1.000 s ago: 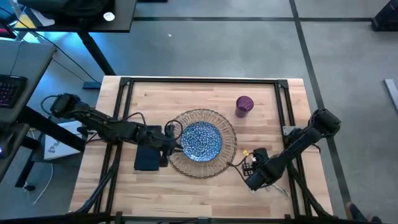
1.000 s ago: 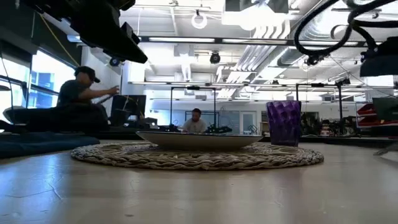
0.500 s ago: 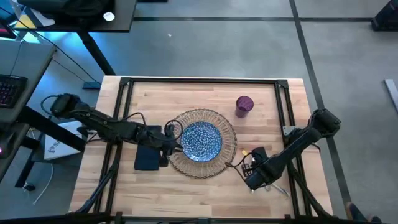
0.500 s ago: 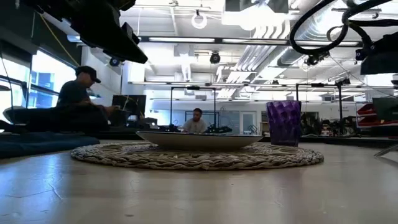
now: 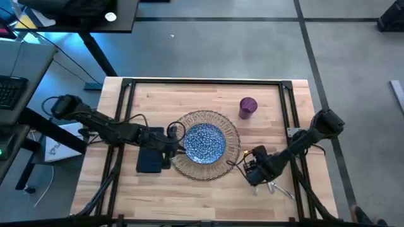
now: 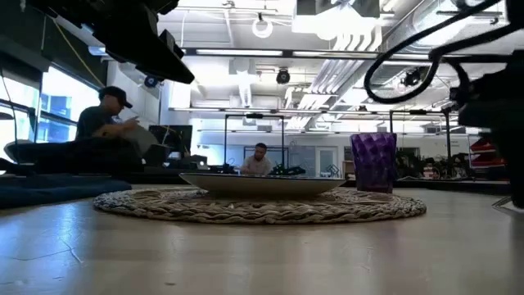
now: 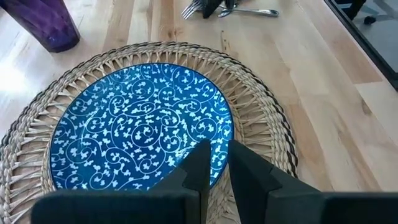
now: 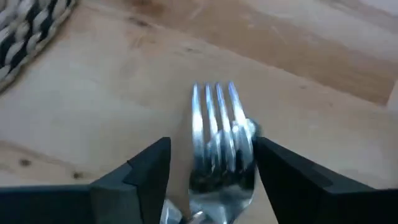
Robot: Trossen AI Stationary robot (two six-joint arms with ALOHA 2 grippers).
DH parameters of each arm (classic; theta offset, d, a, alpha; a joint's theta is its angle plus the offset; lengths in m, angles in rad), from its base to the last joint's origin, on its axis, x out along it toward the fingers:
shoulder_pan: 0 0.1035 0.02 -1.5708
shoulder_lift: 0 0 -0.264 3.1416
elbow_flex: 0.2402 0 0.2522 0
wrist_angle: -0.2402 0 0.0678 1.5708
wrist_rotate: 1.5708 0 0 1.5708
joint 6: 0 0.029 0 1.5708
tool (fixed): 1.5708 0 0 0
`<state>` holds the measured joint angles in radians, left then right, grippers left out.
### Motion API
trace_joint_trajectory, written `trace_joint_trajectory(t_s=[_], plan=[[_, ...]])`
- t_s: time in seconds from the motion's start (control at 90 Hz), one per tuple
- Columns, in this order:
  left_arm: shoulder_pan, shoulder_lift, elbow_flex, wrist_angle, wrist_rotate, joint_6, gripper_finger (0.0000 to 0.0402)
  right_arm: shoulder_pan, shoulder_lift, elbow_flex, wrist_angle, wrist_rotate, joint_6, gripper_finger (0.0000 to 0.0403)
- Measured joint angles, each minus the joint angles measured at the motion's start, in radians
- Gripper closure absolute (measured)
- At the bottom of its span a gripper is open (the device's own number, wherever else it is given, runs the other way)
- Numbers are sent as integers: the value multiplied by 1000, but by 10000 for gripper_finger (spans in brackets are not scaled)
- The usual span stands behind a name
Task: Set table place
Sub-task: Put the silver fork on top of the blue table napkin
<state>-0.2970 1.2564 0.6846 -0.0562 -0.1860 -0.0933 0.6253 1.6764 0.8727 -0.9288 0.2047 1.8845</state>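
A blue-white plate [image 5: 205,142] lies on the round wicker mat [image 5: 208,117] at the table's middle. The purple cup [image 5: 247,106] stands upright at the mat's far right. A navy napkin [image 5: 150,161] lies flat left of the mat. Silver cutlery [image 5: 276,187] lies on the wood right of the mat. My right gripper [image 5: 254,171] is low over it and open, a finger on each side of the fork's head [image 8: 217,137]. My left gripper [image 7: 219,155] hovers at the plate's left rim. Its fingers are a narrow gap apart with nothing between them. My right gripper stands astride the fork's head, coming at it low and along the fork, tines pointing away. One finger [image 8: 273,171] is right beside the head's edge [image 8: 252,134]; whether it touches, I cannot tell.
A black rail frame [image 5: 202,82] runs around the tabletop. Bare wood lies along the far edge and near the front edge. People sit at desks in the room beyond the table.
My right gripper has moved toward the table's left, nearer the mat, and has come lower. More of the cutlery now shows on the wood behind it.
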Motion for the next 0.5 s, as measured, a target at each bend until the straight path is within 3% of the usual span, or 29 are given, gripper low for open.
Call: trace_joint_trajectory(t_s=[0.344, 0.5], plan=[[-5, 0, 0, -7, -7, 0, 363, -26, -1, -2, 1, -5, -8, 312], [-5, 0, 0, -6, -7, 0, 363, -26, -1, -2, -1, -11, -8, 325]])
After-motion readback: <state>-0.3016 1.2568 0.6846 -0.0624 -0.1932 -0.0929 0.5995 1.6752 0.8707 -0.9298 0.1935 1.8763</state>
